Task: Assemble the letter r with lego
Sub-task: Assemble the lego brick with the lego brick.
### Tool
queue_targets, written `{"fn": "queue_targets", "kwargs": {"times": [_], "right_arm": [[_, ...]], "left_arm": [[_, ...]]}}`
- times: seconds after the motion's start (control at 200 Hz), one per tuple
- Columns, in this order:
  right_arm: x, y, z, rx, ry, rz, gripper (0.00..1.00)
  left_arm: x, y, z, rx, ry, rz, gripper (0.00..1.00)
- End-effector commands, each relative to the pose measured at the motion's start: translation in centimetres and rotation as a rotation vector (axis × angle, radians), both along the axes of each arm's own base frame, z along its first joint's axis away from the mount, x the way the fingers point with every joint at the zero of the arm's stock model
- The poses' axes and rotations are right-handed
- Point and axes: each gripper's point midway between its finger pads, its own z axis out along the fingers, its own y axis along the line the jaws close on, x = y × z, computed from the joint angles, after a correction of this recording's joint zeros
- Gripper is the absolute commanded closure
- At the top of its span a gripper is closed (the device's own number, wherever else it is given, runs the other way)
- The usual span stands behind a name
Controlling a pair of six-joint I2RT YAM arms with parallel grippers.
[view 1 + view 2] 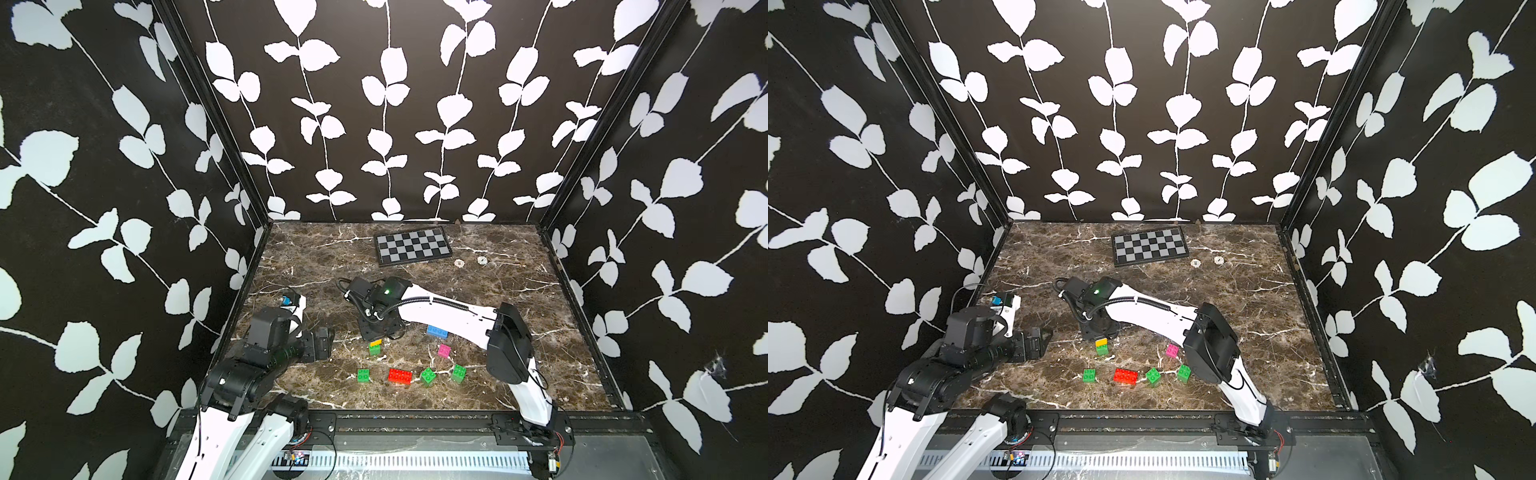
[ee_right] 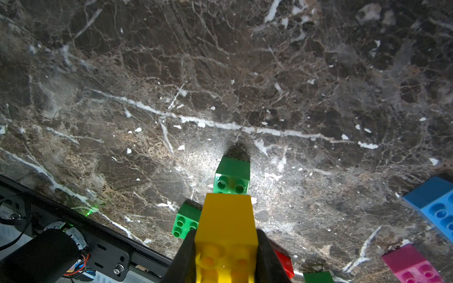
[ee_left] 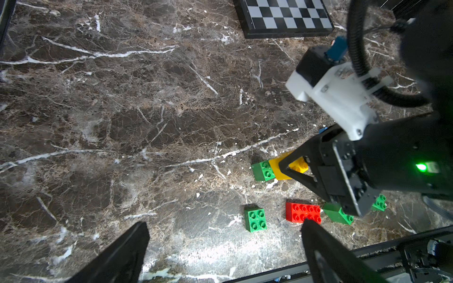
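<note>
The right fingers (image 2: 185,259) pinch the yellow brick (image 2: 225,232), which sits over a green brick (image 2: 231,176), seemingly offset. Square the studs, then press straight down before letting go. The left fingers (image 3: 127,252), spread wide, hover at nine o'clock of that stack. The red brick (image 1: 399,375) lies at five o'clock.

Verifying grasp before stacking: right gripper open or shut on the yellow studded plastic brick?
Shut on it. Right wrist view: black fingers of the right gripper press both sides of the yellow studded plastic brick.
</note>
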Motion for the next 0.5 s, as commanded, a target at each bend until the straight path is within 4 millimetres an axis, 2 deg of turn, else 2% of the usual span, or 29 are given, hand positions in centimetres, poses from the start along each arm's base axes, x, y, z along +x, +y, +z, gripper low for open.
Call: {"fn": "queue_targets", "kwargs": {"times": [0.0, 0.495], "right_arm": [[-0.1, -0.2, -0.5, -0.029, 0.021, -0.019, 1.0], [0.0, -0.6, -2.5, -0.1, 0.039, -0.039, 1.0]], "left_arm": [[-1.0, 0.2, 0.6, 0.0, 0.004, -0.008, 0.01], [-1.0, -0.1, 0.4, -0.012, 0.004, -0.024, 0.01]]}}
